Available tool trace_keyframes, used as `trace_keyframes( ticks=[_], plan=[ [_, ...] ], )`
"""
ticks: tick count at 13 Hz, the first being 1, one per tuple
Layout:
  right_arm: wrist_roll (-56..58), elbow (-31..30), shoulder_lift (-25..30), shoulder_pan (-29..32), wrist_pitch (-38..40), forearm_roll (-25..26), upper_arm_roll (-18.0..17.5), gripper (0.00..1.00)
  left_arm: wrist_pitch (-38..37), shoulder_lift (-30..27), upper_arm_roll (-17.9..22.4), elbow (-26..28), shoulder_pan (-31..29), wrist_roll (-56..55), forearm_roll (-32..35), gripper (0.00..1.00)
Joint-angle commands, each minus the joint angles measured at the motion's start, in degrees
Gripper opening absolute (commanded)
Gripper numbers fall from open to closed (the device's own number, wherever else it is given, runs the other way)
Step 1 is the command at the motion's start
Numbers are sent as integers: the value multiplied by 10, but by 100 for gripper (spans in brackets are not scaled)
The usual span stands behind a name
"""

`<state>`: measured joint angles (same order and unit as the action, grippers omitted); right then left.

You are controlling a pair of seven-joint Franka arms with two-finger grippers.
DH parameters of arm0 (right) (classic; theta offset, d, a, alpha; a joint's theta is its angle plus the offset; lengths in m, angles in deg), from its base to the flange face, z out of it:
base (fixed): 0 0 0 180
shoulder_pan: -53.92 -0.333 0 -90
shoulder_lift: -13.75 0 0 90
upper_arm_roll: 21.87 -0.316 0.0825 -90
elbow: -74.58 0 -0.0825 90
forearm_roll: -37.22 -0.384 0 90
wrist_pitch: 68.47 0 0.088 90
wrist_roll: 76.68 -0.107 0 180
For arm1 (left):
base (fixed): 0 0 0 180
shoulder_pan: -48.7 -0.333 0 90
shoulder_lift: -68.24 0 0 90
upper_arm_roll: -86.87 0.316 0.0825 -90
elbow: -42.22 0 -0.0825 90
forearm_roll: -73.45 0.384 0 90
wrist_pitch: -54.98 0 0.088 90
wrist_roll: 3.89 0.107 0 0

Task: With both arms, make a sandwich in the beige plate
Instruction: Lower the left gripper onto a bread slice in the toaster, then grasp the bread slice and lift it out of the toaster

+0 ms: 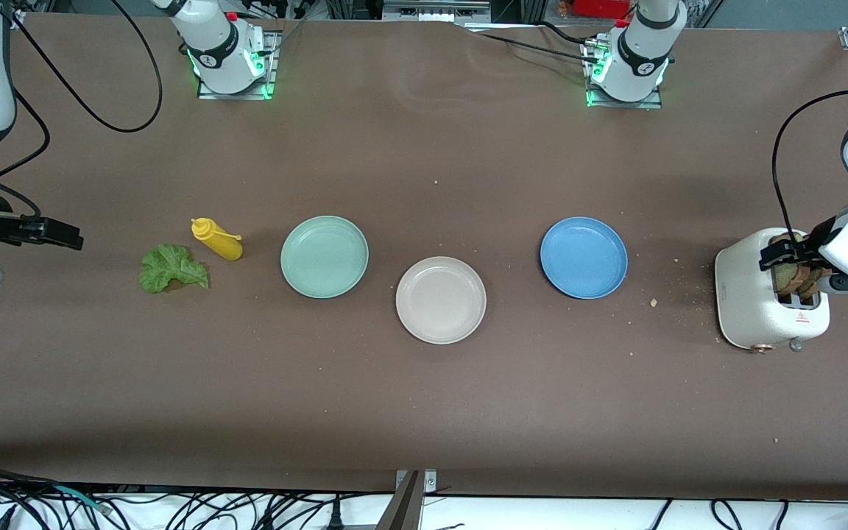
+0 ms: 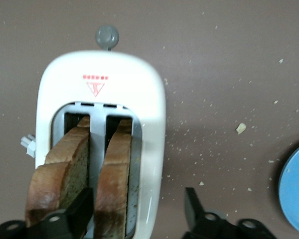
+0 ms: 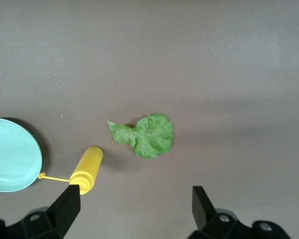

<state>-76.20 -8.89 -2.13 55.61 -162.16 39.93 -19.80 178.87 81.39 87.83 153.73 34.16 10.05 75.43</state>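
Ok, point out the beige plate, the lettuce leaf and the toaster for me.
beige plate (image 1: 424, 324): front view, on its bare rim.
lettuce leaf (image 1: 172, 268): front view, middle of the leaf.
toaster (image 1: 744, 302): front view, on its white side wall.

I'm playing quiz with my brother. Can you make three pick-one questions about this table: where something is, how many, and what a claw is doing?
1. Where is the bread?
A. in the toaster
B. on the blue plate
C. beside the lettuce

2. How many plates are on the table?
A. two
B. three
C. five

3. What is the left claw doing?
A. holding the yellow bottle
B. lifting the beige plate
C. straddling one bread slice, fingers apart

Answers: 1 A, two slices stand in the slots. 2 B, mint-green, beige and blue. 3 C, a finger sits on each side of a slice.
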Motion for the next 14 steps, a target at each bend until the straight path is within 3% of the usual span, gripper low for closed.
trace_keyframes(
  ticks=[1, 2, 4, 10, 14],
  plan=[
    [5, -12, 9, 6, -4, -1, -3, 99, 1, -12, 5, 17, -11, 13, 20, 22],
    [5, -12, 9, 6, -4, -1, -3, 99, -21, -13, 6, 9, -11, 13, 24, 0],
    [5, -11, 9, 6, -4, -1, -3, 99, -65, -17, 5, -19, -7, 17, 59, 0],
    [5, -12, 9, 7, -4, -10, -3, 99, -188, -43, 3, -110, -2, 17, 52, 0],
    [5, -12, 9, 9, -3, -11, -3, 99, -212, -87, 3, -113, 29, 10, 32, 0]
  ],
)
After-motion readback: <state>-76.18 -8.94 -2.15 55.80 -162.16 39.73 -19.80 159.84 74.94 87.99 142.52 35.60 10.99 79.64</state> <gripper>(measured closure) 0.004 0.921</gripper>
